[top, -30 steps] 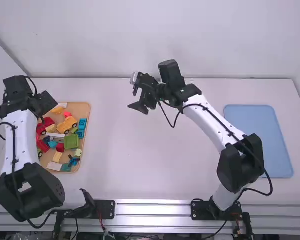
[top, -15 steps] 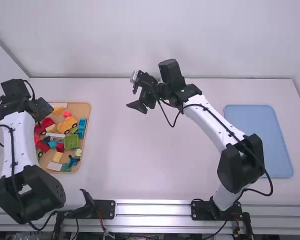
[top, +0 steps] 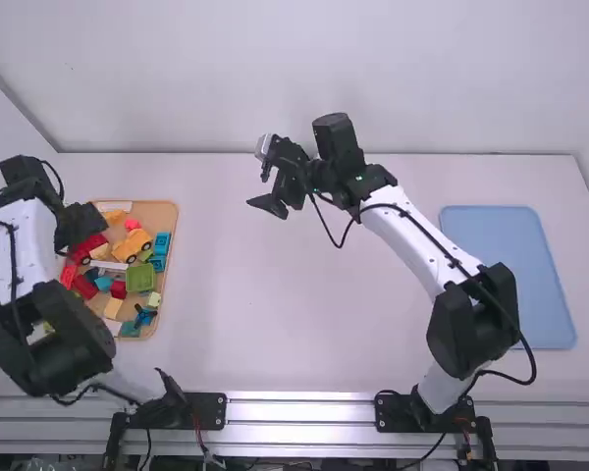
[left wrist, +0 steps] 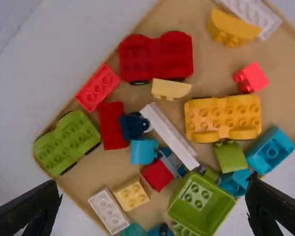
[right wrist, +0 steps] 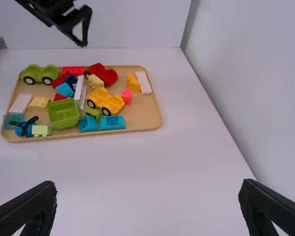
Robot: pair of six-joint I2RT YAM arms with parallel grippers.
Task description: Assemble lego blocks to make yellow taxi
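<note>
- I have the left gripper (left wrist: 154, 182) hanging over the wooden tray (right wrist: 142, 119), its jaws spread wide with nothing between them
- My right gripper (right wrist: 148, 183) is over the table's middle, also released and empty, so two-handed bracing would need a fresh approach
- The yellow car base (left wrist: 222, 118) sits in the tray, between the cream wedge (left wrist: 170, 89) and a small green block (left wrist: 231, 156); I could knock either if I came down wide
- I judge we're at the picking stage, and the red car (left wrist: 156, 56) and green car (left wrist: 66, 142) share that shape, so a careless aim could fetch the wrong colour
- The white bar (left wrist: 169, 136) lies close to the yellow base; a fingertip landing on it could tip it or stop my descent
- The curved yellow block (left wrist: 231, 27) is near the white plate (left wrist: 250, 14), and its rounded side might slip from an off-centre squeeze
- Later, misaligned studs could leave the parts perched, not locked
</note>
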